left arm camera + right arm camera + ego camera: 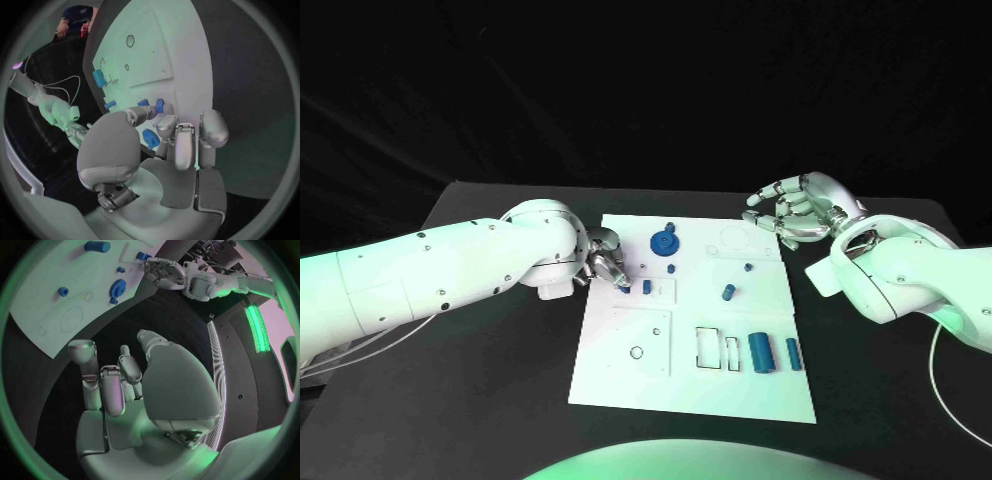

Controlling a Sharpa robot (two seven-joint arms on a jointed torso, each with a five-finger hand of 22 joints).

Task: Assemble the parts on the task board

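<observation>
So, left hand (600,262) pinching small blue part (623,285) at task board (689,395) edge, prob to seat it; right hand (798,212) curled, empty, off board's far corner.

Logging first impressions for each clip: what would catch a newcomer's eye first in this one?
The white task board in the middle of the black table stands out, dotted with blue parts, chiefly a round blue disc near its far edge and a blue cylinder near its right edge. The left hand works with its fingers at a small blue piece by the board's left edge, while the right hand hovers curled beyond the far right corner.
</observation>
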